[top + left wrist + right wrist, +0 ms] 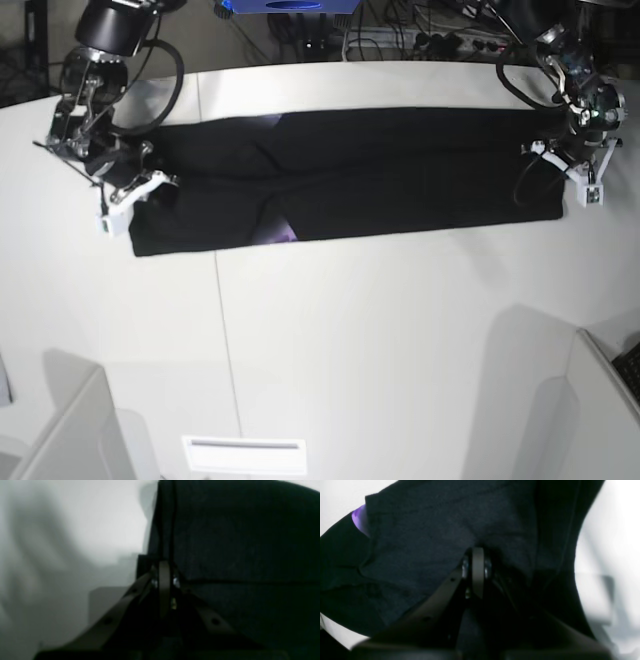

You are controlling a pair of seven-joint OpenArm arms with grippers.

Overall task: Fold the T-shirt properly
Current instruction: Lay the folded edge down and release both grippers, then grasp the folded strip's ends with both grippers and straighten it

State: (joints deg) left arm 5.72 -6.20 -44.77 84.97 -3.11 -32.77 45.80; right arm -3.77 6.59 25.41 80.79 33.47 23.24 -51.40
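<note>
The black T-shirt point(380, 170) lies as a long, narrow band across the far half of the white table point(380, 330). A small purple patch of print point(283, 234) shows at its near edge. My left gripper point(165, 580) is at the band's right end, shut on the T-shirt's edge; in the base view it sits at the right point(572, 165). My right gripper point(478, 571) is at the left end, shut on a fold of the T-shirt point(432, 535), with purple print point(360, 520) peeking out beside it. From the base view it sits at the left point(125, 190).
Cables and a blue device point(290, 8) crowd the table's far edge. A white label plate point(245, 453) lies near the front edge. Pale panels stand at the front left point(70, 430) and front right point(590, 400) corners.
</note>
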